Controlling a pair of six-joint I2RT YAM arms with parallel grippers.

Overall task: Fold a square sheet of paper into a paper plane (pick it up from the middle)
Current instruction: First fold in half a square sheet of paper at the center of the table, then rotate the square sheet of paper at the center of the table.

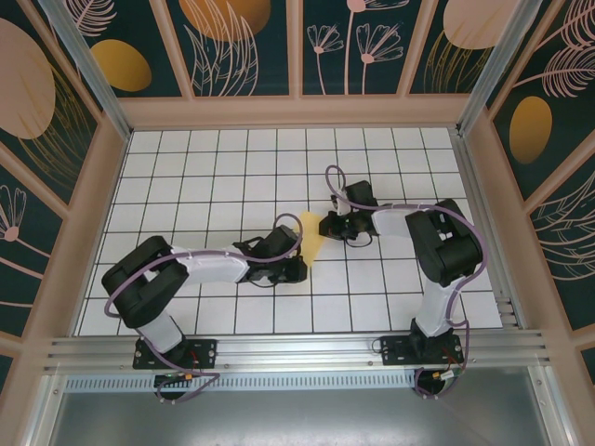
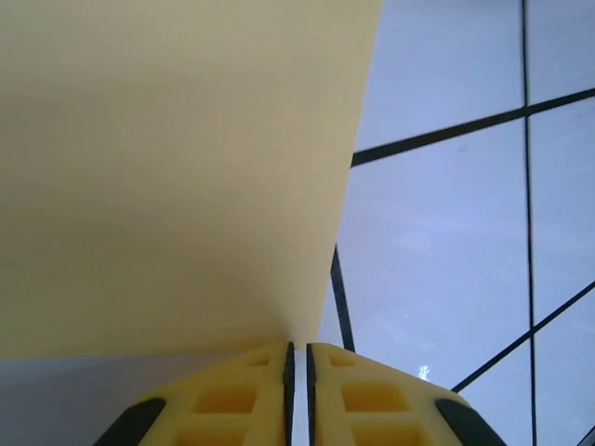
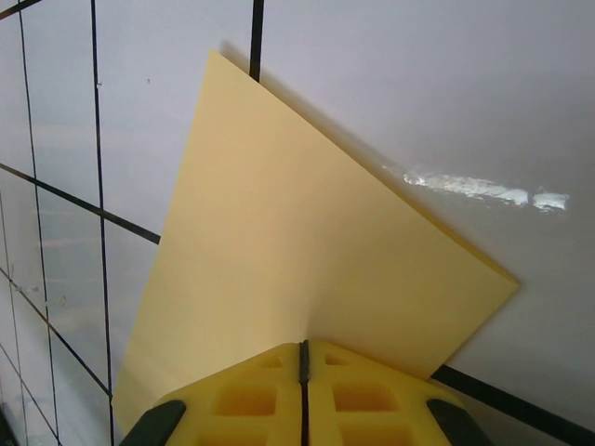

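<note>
The square sheet of paper (image 1: 311, 243) is a pale-yellow folded wedge held off the grid table between my two grippers. In the right wrist view the sheet of paper (image 3: 297, 242) fans out from my right gripper (image 3: 303, 344), whose jaws are pressed together on its near edge, where it puckers. In the left wrist view the sheet of paper (image 2: 167, 167) spreads up and to the left. Its lower edge meets the tips of my left gripper (image 2: 298, 346), whose jaws stand a narrow slit apart with table showing through. From above, the left gripper (image 1: 299, 265) is just below the paper and the right gripper (image 1: 325, 226) is at its upper right.
The white grid table (image 1: 232, 167) is bounded by wooden walls on three sides. An aluminium rail (image 1: 297, 351) runs along the near edge by the arm bases. Both arms reach toward the middle, their cables looping above them.
</note>
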